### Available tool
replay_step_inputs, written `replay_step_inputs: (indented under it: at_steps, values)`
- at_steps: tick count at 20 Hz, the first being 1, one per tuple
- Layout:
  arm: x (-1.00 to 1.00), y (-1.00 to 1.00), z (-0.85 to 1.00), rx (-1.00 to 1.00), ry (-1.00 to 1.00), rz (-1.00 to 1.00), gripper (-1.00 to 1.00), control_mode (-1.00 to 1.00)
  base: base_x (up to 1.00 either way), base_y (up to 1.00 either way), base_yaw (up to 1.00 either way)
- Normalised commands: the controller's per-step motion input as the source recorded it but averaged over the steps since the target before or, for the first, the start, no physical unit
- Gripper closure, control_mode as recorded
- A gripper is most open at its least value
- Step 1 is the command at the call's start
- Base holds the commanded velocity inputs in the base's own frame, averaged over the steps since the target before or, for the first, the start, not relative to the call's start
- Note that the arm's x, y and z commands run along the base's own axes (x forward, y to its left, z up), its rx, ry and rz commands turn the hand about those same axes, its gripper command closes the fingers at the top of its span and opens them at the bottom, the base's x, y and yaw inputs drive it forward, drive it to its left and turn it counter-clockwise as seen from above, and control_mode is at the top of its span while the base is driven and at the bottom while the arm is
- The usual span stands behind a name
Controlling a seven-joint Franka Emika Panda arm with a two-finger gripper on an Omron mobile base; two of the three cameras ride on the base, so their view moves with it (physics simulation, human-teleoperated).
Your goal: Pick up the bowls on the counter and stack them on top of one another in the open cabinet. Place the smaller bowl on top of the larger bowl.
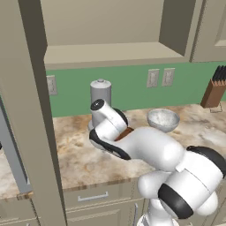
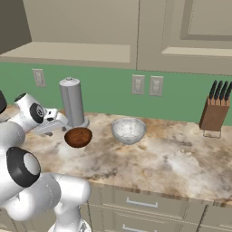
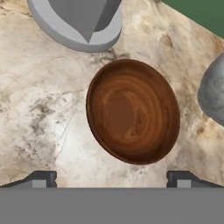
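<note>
Two spread, empty jaws hover beside the smaller bowl (image 3: 132,111) — ahead of them, not between them, untouched.

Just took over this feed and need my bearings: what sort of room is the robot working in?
A kitchen, rendered rather than real. A mottled stone counter runs over drawers, with wall cabinets above a green backsplash. A knife block, a grey canister and two bowls stand on it.
</note>
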Motion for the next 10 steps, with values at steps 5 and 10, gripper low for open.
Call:
replay_step_inputs:
  at_steps: [5,10]
  values:
    - [0.28,0.0,-0.19,-0.01,0.02,0.0,-1.0,-1.0,0.0,0.0,0.0]
    - [0.03,0.0,-0.17,-0.01,0.03,0.0,-1.0,-1.0,0.0,0.0,0.0]
